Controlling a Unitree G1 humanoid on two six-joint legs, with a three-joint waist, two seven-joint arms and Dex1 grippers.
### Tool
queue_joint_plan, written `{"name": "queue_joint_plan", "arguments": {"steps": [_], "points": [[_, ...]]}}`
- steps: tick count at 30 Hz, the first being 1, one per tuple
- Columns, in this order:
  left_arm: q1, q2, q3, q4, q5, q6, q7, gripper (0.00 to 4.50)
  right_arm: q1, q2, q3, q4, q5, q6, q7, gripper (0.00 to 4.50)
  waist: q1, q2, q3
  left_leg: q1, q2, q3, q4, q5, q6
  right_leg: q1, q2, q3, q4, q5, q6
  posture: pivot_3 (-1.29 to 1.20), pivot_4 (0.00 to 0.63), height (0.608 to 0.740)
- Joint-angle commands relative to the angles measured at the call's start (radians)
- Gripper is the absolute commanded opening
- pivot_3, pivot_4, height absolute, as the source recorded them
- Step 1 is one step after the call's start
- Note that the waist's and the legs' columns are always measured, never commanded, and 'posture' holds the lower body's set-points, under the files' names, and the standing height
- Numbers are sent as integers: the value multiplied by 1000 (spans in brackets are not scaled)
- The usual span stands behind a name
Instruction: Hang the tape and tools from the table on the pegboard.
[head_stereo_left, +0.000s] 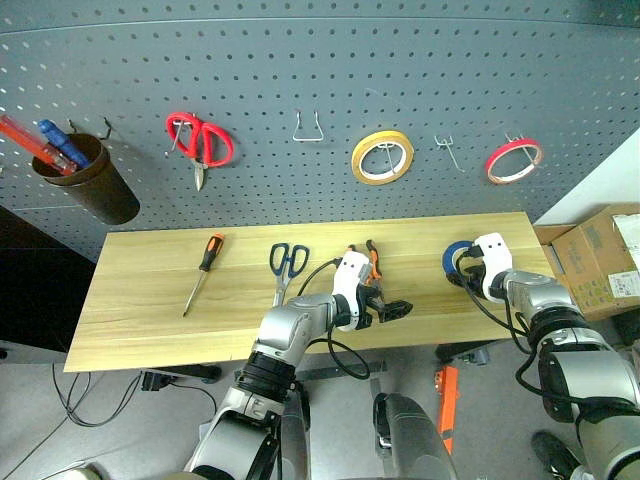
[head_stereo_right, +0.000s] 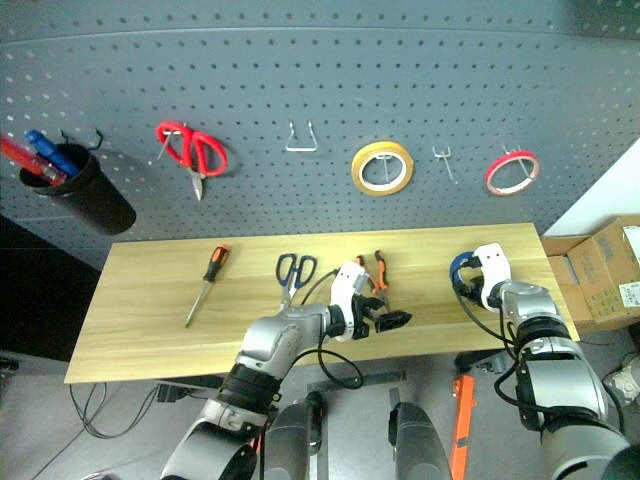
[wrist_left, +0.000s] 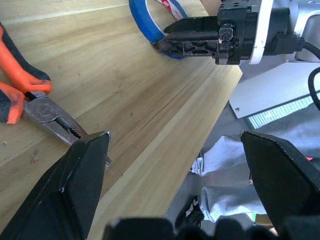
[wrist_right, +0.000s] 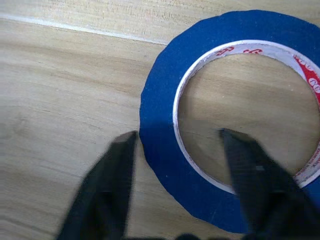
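Observation:
The blue tape (wrist_right: 160, 125) lies flat near the right end of the wooden table (head_stereo_left: 150, 320). My right gripper (wrist_right: 177, 137) is over it, open, with one finger outside the ring and the other inside, astride the blue band. My left gripper (wrist_left: 175, 137) stands wide open and empty at the table's front edge. The orange-and-black pliers (head_stereo_left: 373, 265) lie just beside it, their nose close to one finger (wrist_left: 75, 185). Dark-handled scissors (head_stereo_left: 287, 262) and the orange-and-black screwdriver (head_stereo_left: 203, 268) lie further left. The grey pegboard (head_stereo_left: 400, 70) rises behind the table.
On the pegboard hang red scissors (head_stereo_left: 200, 140), a yellow roll (head_stereo_left: 382, 157), a red roll (head_stereo_left: 514, 160) and a brown cup (head_stereo_left: 85, 178) of red and blue pens. Bare hooks (head_stereo_left: 307, 128) sit between them. A cardboard box (head_stereo_left: 605, 255) stands right of the table.

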Motion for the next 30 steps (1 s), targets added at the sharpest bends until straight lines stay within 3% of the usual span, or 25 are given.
{"name": "queue_joint_plan", "arguments": {"steps": [1, 4, 10, 13, 16, 21, 25, 30], "points": [[-18, -22, -9, -18, -7, -10, -1, 4500, 22, 2, -14, -5, 10, 18, 20, 1467, 0, 0, 0, 0, 0, 0, 0, 0, 0, 0, 0, 0, 0, 0, 0, 83, 335, 740], [-33, -27, -9, -9, -4, -16, -8, 4500, 26, -1, -25, -22, 21, 35, 28, 618, 0, 0, 0, 0, 0, 0, 0, 0, 0, 0, 0, 0, 0, 0, 0, 73, 326, 740], [-63, -28, -9, 9, 4, -41, -21, 4500, 52, 2, -65, -125, 60, 105, -3, 572, -1, 0, 0, 0, 0, 1, 0, 0, -1, 0, 0, 0, -1, 0, 1, 64, 305, 740], [-68, -29, 12, -25, -18, -37, -26, 4500, 212, -16, 8, -459, -18, 42, -44, 571, 2, 2, -2, -1, 0, 0, 0, -1, -3, -1, 0, 0, 0, -1, 2, 50, 271, 740], [-47, -12, 41, -127, -62, -23, -48, 4500, 457, 21, 15, -968, -54, 97, -156, 571, 4, 5, -4, -3, 0, -1, 0, -1, -7, -2, -1, 0, 0, -3, 6, 30, 233, 740], [-2, 35, 97, -289, -165, 41, -85, 4500, 696, 56, 71, -1376, -212, 99, -315, 571, -2, 10, -29, -6, 0, -1, 0, -2, -19, -8, -1, 1, 1, -5, 10, -1, 166, 740], [3, 69, 184, -366, -261, 101, -72, 4500, 782, 77, 125, -1468, -349, 12, -441, 571, -3, 10, -66, -13, 0, -2, 1, -1, -22, -15, 0, 1, 3, -5, 10, -10, 119, 740], [-12, 91, 227, -371, -306, 107, -64, 4500, 756, 76, 163, -1398, -419, -151, -522, 571, -3, 8, -108, -12, -1, -2, 1, 2, -19, -15, 1, 1, 1, -5, 12, 7, 71, 740]]}}
